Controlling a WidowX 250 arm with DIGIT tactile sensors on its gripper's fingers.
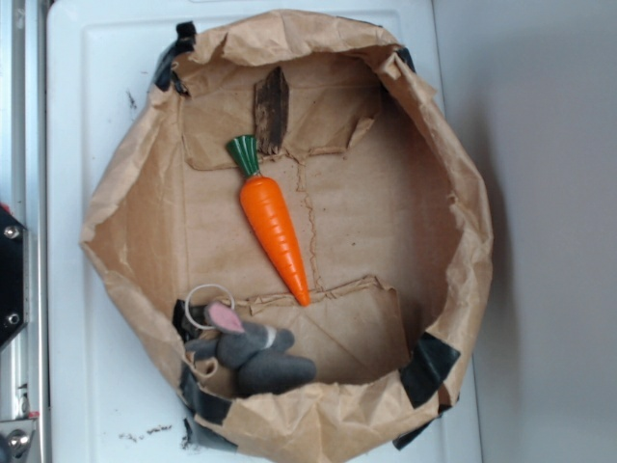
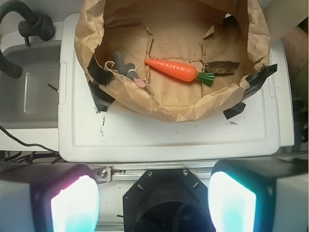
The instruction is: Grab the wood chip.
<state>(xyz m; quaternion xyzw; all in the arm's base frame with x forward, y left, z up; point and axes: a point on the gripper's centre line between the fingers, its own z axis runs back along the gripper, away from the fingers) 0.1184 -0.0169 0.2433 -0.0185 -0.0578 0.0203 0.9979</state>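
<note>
The wood chip (image 1: 272, 109) is a dark brown flat sliver lying on the floor of a brown paper bag basin (image 1: 125, 193), at its top, just beside the carrot's green top. In the wrist view the chip (image 2: 221, 67) lies at the right, past the carrot. My gripper (image 2: 153, 203) is open and empty; its two fingers (image 2: 72, 203) stand wide apart at the bottom of the wrist view, well back from the bag, over the robot's black base. The gripper does not show in the exterior view.
An orange carrot (image 1: 276, 227) lies diagonally mid-bag and shows in the wrist view (image 2: 171, 69). A grey plush mouse (image 1: 253, 352) with a ring sits at the bag's lower left. The bag's crumpled walls stand up all round. It rests on a white tray (image 1: 67, 289).
</note>
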